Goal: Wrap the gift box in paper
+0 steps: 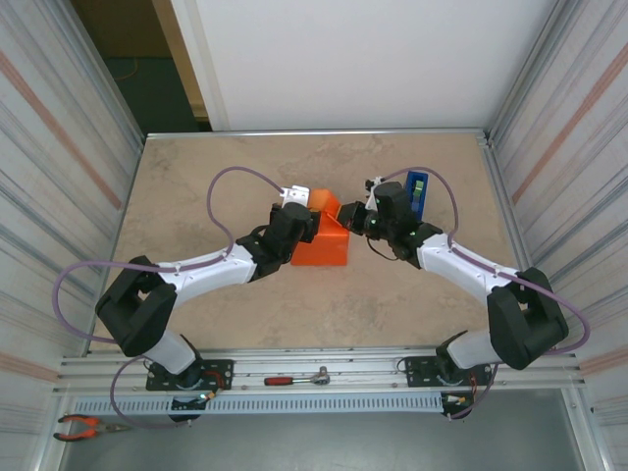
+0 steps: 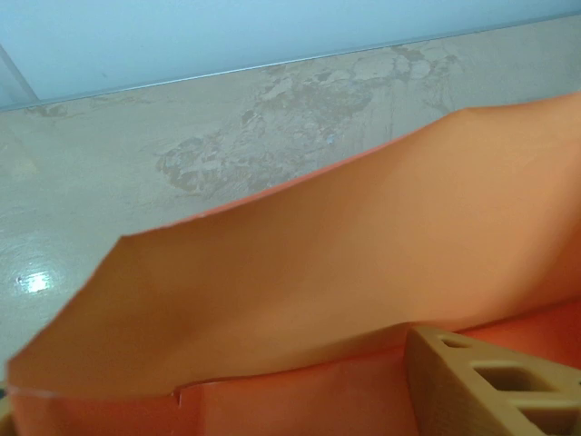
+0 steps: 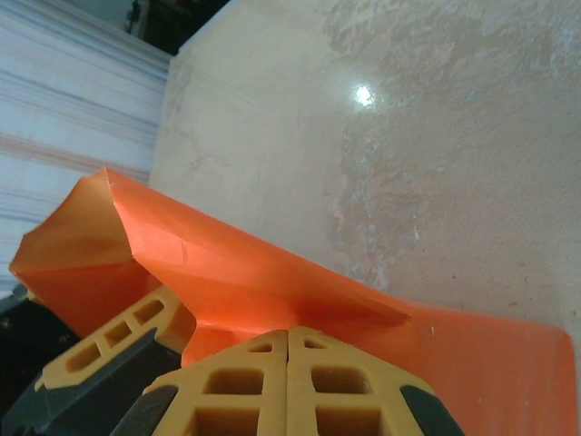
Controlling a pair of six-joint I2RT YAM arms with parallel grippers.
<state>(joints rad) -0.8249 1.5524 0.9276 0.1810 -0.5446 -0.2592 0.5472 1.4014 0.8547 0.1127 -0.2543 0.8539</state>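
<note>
The table (image 1: 245,314) carries one orange bundle at its centre, between the two arms. This is the paper (image 1: 329,250), folded up into a wedge. I judge that the gift box sits inside it, covered on every side that faces the cameras. The bundle's long axis runs near to far across the table, slanted a little to the right at the near end. Its ridge and raised flap lie at the far end. In the left wrist view that flap stands up loose, its free edge climbing from lower left to upper right.

A blue tape dispenser (image 1: 416,191) stands upright just beyond the right arm, apart from the paper.

The left claw (image 1: 297,214) is at the bundle's far left corner. One finger (image 2: 481,386) lies against the paper. I cannot tell whether the claw grips the bundle or merely straddles it.

The right claw (image 3: 289,363) has its fingers pressed together at the fold on the right side. I cannot tell whether a paper edge is nipped between them.

The step in hand looks like closing the flaps over the box. To do it well, one claw should pin the bundle flat. The other should draw the loose flap taut and crease it along the box's edge, without dragging the bundle or tearing the thin sheet.
</note>
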